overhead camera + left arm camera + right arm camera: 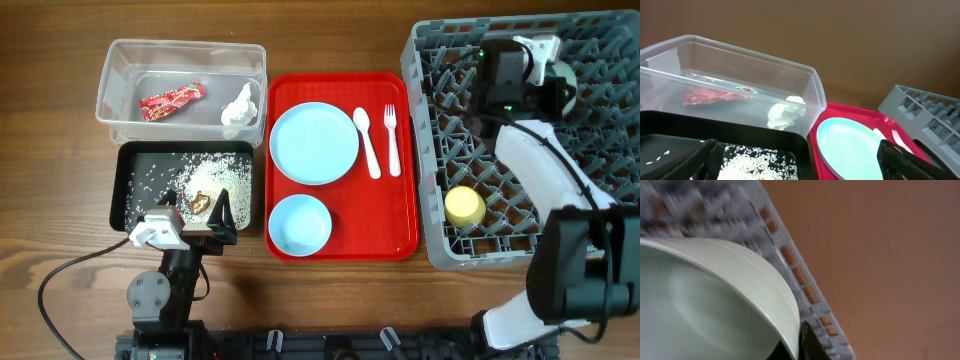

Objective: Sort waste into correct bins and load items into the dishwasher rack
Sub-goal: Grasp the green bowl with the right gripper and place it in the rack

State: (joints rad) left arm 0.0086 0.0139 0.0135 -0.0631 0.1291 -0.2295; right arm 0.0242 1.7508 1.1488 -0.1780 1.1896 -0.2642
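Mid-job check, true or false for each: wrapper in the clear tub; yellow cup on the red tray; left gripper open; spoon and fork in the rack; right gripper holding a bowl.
1. The red wrapper lies in the clear tub. True.
2. The yellow cup is on the red tray. False: it sits in the rack.
3. The left gripper is open. True.
4. The spoon and fork are in the rack. False: both lie on the red tray.
5. The right gripper holds a pale bowl. True.
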